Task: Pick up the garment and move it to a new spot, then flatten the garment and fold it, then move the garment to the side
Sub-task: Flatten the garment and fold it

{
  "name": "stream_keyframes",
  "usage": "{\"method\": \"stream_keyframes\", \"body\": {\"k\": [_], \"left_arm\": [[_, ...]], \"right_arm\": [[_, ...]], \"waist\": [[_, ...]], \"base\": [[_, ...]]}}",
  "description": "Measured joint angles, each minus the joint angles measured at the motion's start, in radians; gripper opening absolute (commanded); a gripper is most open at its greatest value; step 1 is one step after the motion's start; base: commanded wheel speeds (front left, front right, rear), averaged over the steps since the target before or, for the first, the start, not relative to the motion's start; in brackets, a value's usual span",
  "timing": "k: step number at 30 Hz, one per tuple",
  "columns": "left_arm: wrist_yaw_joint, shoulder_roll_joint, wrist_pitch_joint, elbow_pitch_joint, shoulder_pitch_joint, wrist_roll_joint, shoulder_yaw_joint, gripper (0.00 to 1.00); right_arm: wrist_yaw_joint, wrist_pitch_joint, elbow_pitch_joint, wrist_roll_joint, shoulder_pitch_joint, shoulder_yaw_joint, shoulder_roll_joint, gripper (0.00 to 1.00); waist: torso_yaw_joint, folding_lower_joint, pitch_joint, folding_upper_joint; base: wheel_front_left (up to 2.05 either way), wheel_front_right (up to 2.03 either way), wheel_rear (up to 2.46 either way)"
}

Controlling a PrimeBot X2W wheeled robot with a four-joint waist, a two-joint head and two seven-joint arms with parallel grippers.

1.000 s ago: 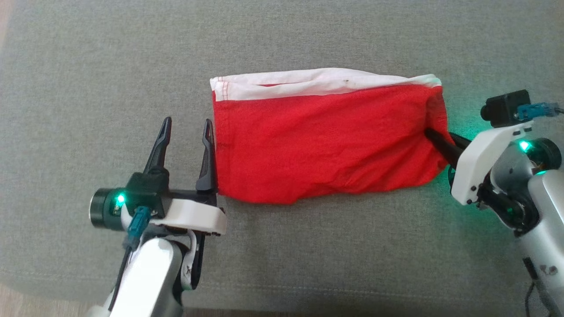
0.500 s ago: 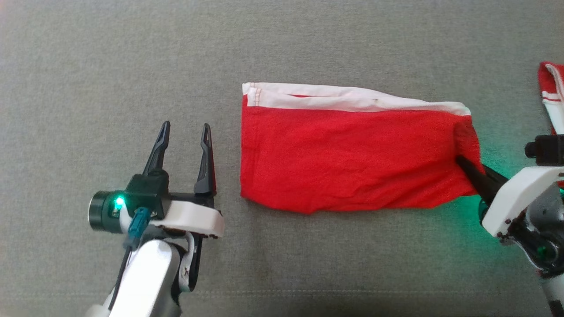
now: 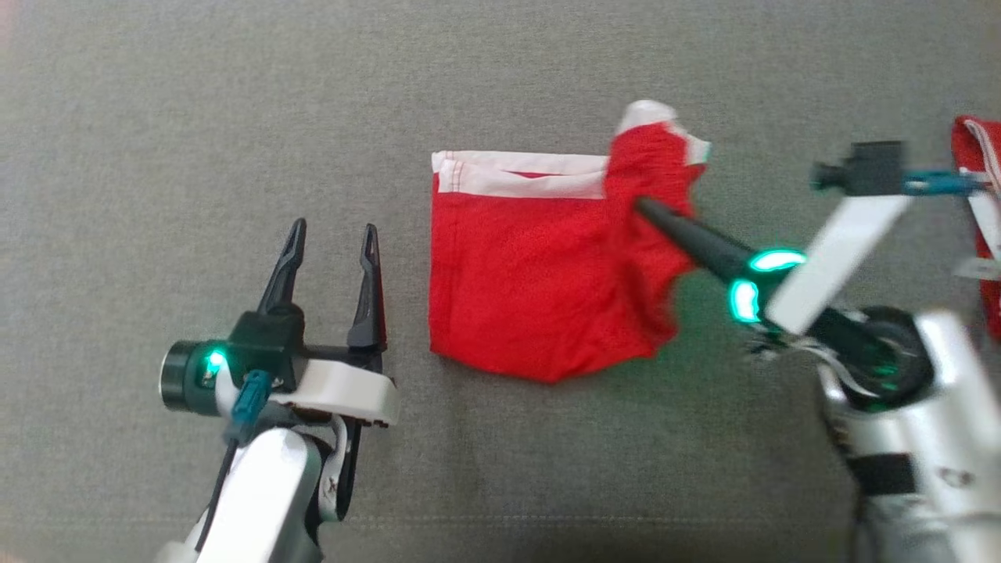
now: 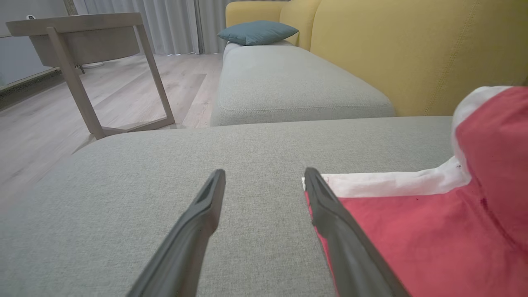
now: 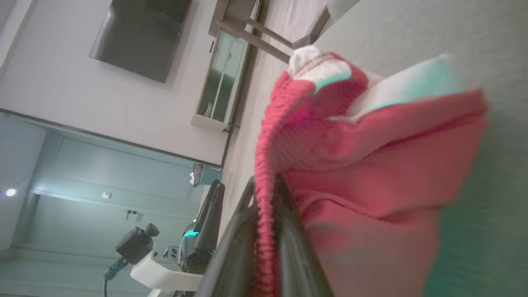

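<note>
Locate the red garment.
In the head view the red garment lies mid-frame on the grey cushion, just right of the open left hand, its right end pinched by the right hand.

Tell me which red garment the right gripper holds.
The middle red garment, pinched by the right gripper; the other red garment lies apart at the right edge.

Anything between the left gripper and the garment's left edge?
Nothing visible. The left gripper stands open over bare grey cushion, right beside the left edge of the red garment, with no object between them. The right gripper is shut on the garment's lifted right end, clear of that side.
</note>
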Motion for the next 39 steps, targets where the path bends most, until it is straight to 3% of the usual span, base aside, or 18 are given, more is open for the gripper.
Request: {"method": "stream_keyframes", "body": {"k": [6,21,22,23,24,29,34,39], "left_arm": [[-0.008,-0.004,0.0,0.008,0.0,0.0,-0.015,1.0],[-0.009,-0.017,0.0,0.031,-0.02,0.0,-0.03,1.0],[-0.009,-0.018,0.0,0.032,-0.02,0.0,-0.031,1.0],[-0.009,-0.02,0.0,0.033,-0.02,0.0,-0.031,1.0],[-0.009,-0.022,0.0,0.035,-0.02,0.0,-0.031,1.0],[-0.009,-0.027,0.0,0.041,-0.021,-0.001,-0.031,1.0],[-0.009,-0.027,0.0,0.043,-0.024,-0.001,-0.028,1.0],[-0.008,-0.027,0.0,0.047,-0.023,-0.002,-0.026,1.0]], "right_arm": [[0.0,-0.045,0.181,-0.068,-0.069,0.126,0.096,0.0],[0.0,-0.335,0.349,-0.152,-0.203,0.424,0.116,0.0],[0.0,-0.349,0.36,-0.157,-0.212,0.45,0.116,0.18],[0.0,-0.36,0.37,-0.162,-0.219,0.474,0.116,0.46],[0.0,-0.379,0.379,-0.164,-0.225,0.497,0.117,0.97],[0.0,-0.513,0.411,-0.273,-0.278,0.623,0.11,1.0],[0.0,-0.673,0.412,-0.461,-0.362,0.754,0.046,1.0],[0.0,-0.858,0.408,-0.63,-0.394,0.726,-0.015,1.0]], "waist": [[0.029,0.0,0.007,0.0],[0.06,0.0,0.025,0.0],[0.061,0.0,0.026,0.0],[0.061,0.0,0.026,0.0],[0.062,0.0,0.027,0.0],[0.06,0.0,0.031,0.0],[0.049,0.0,0.033,0.0],[0.032,0.0,0.023,0.0]], "base": [[0.0,0.0,0.0],[0.0,0.0,0.0],[0.0,0.0,0.0],[0.0,0.0,0.0],[0.0,0.0,0.0],[0.0,0.0,0.0],[0.0,0.0,0.0],[0.0,0.0,0.0]]}}
